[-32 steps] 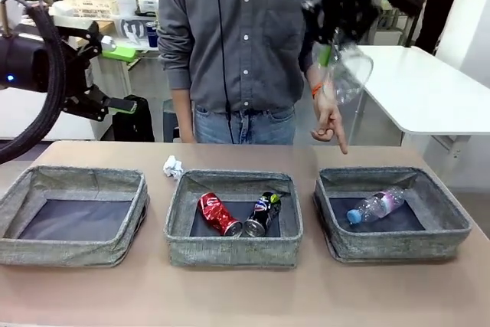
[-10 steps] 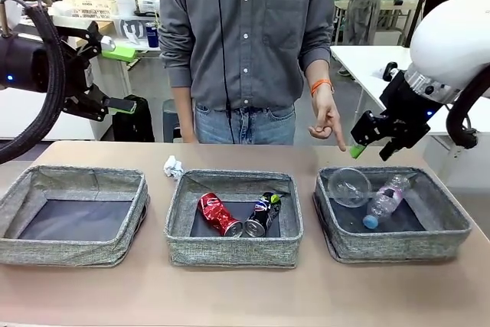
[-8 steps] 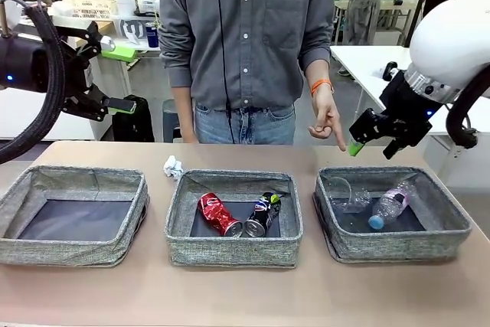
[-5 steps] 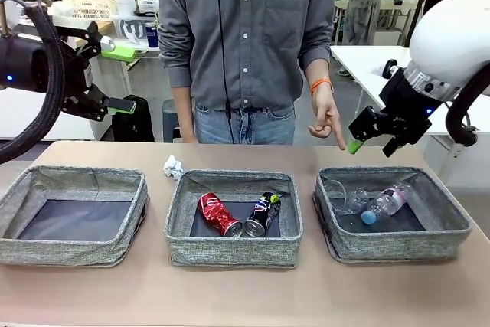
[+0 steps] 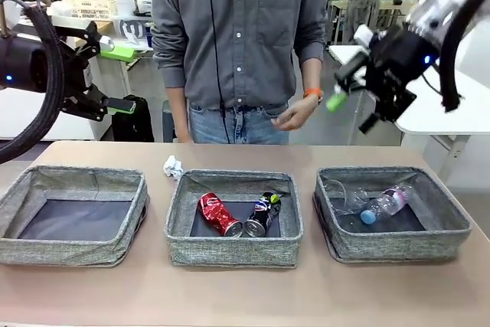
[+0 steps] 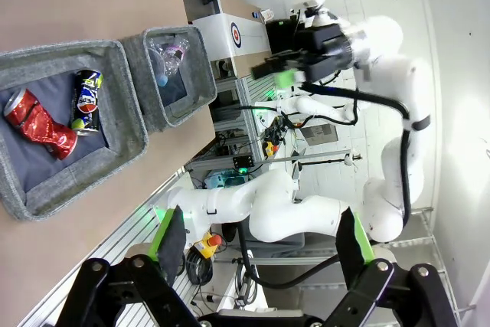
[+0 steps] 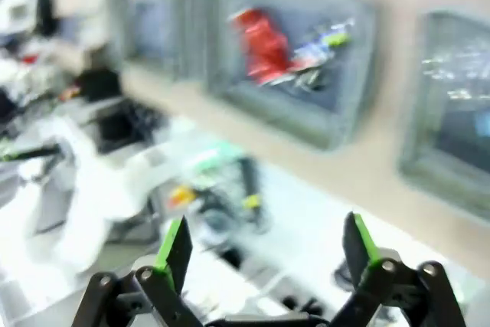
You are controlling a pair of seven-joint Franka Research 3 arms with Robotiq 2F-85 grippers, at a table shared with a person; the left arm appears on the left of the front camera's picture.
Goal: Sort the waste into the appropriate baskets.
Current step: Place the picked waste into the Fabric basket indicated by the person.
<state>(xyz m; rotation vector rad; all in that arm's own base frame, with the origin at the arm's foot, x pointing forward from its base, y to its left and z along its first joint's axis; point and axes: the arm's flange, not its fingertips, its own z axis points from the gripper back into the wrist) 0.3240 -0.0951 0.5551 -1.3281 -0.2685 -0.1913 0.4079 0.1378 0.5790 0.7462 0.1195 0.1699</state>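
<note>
Now only the crumpled white paper [image 5: 173,166] remains on the bench [image 5: 245,296], just behind the middle basket [image 5: 233,250]. My right pincer [image 5: 354,101] hangs wide and empty, high and well apart from it; reaching across, I might brush the person's hand [image 5: 289,116]. My left pincer [image 5: 107,74] is wide too.

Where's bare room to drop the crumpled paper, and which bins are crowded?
The left grey woven fabric basket has a fully bare floor. The middle basket holds the crushed red can and dark can; the right basket holds the clear bottle and cup.
</note>
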